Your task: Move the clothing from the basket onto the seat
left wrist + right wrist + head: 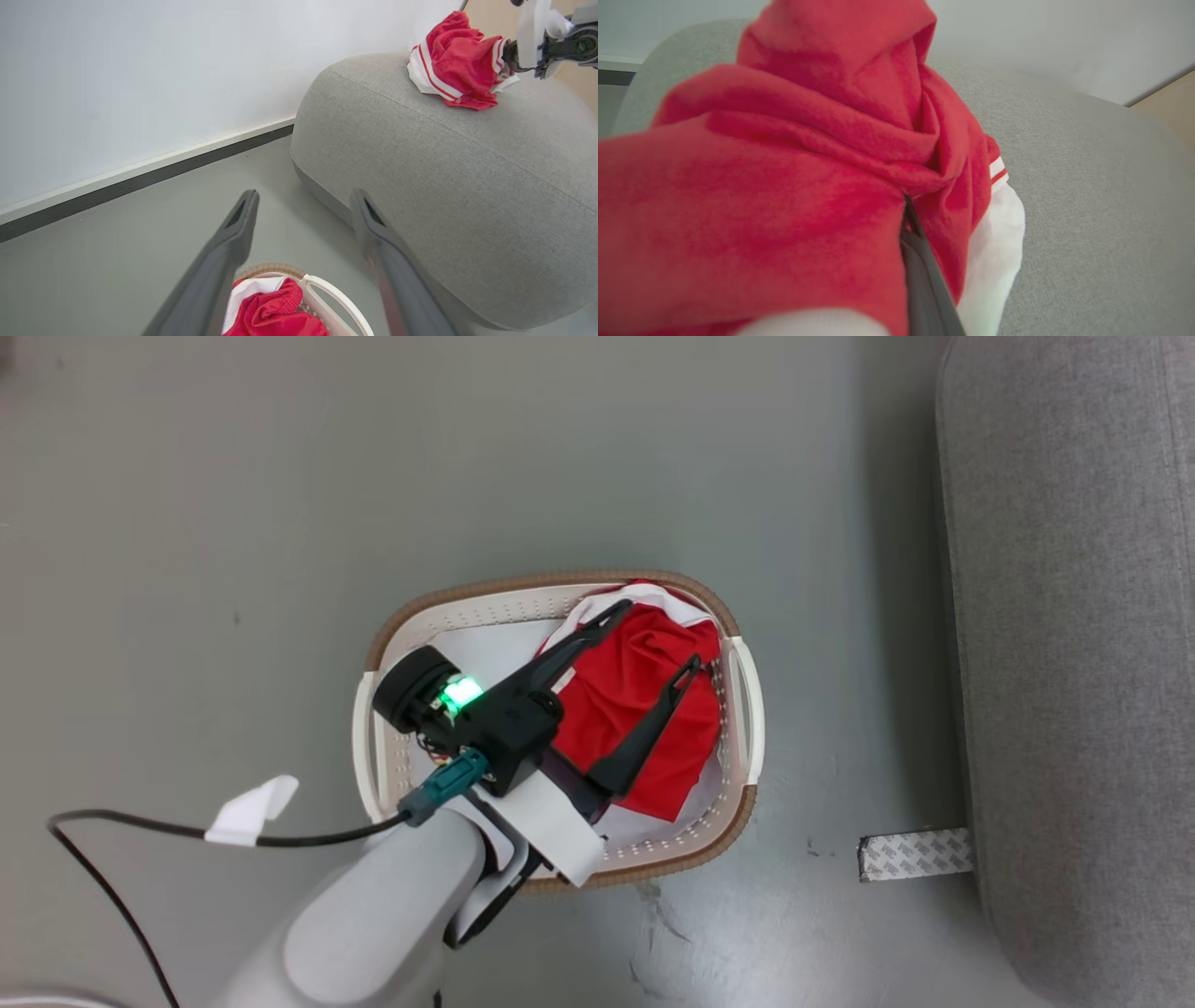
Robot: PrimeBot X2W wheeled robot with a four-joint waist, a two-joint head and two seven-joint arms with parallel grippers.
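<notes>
The white basket point(523, 586) with a brown rim stands on the floor, with a red and white garment point(625, 709) in its right half. My left gripper point(656, 636) hovers open above that garment; the left wrist view shows its open fingers point(304, 196) over the basket point(327, 284) and the red cloth point(275, 312). A second red garment point(455, 56) with white stripe trim lies bunched on top of the grey sofa point(444, 186). My right gripper point(507, 53) is at its edge. In the right wrist view this garment point(784, 210) drapes over the right gripper point(906, 200), pinched at its tips, with the sofa point(1087, 210) beneath.
The sofa point(1074, 616) runs along the right edge of the head view. A patterned strip of tape point(915, 855) lies on the floor beside it. A black cable with a white tag point(252, 812) trails from my left arm. A white wall with a dark baseboard point(140, 172) stands behind.
</notes>
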